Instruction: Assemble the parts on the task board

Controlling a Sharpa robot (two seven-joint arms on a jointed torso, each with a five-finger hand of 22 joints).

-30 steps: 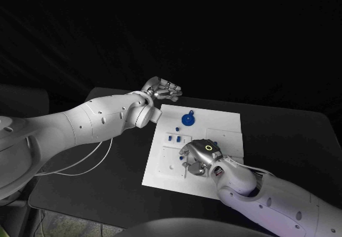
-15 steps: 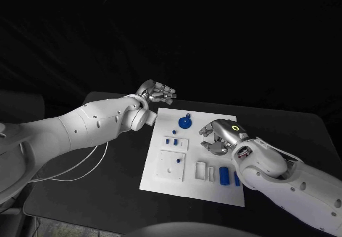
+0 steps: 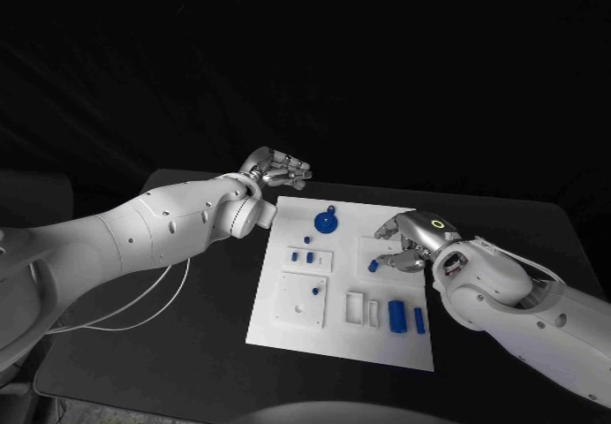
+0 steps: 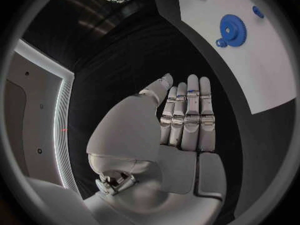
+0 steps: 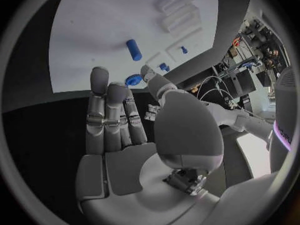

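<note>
white rectangular task board [image 3: 296, 305] flat mid-table [image 3: 191, 353], dotted with small blue parts [image 3: 398, 315] and a blue gear [image 3: 328, 222]. left hand [image 3: 279, 167] off its far corner, right hand [image 3: 410, 243] over it, both empty, fingers extended side by side.

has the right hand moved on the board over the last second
Yes. The right hand has gone from the near half of the task board, over the small parts, toward its far right corner, well to the right of the blue gear.

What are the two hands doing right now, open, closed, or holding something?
Left hand: open, fingers straight, holding nothing, beside the white board.
Right hand: open over the board, holding nothing.
</note>
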